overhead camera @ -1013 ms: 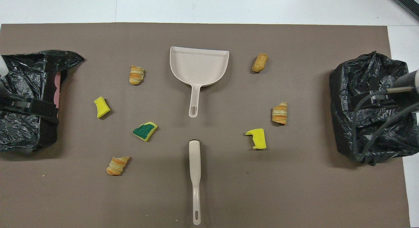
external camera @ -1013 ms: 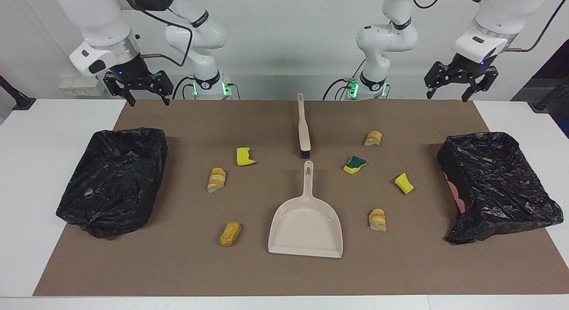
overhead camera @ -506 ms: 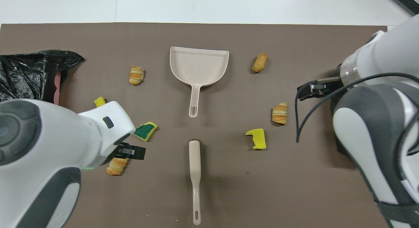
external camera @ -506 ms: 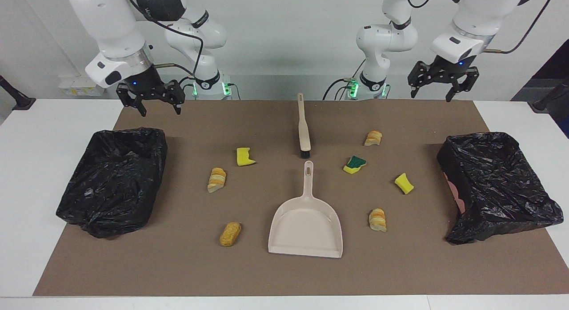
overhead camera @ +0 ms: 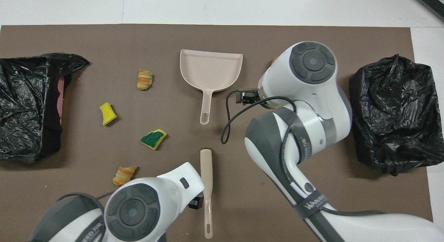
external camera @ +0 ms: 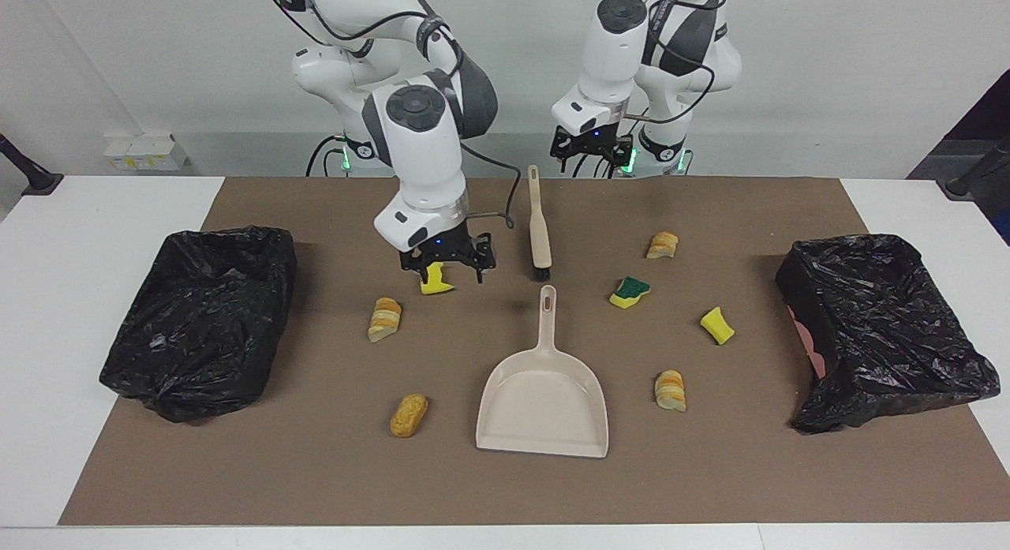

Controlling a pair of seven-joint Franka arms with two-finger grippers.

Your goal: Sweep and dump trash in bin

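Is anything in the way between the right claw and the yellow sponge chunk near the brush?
Nothing visible does. The right claw hangs open high above the mat, off to the side of that yellow sponge chunk, nothing between them.

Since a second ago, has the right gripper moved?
Yes. The right gripper has swung from above the black bag-lined bin toward the table's middle, now over bare mat beside the dustpan's handle.

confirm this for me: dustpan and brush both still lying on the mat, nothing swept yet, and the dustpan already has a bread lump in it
Not quite. The dustpan is empty, as the facing view shows. The rest holds: it and the brush lie on the mat, untouched, with the trash unswept.
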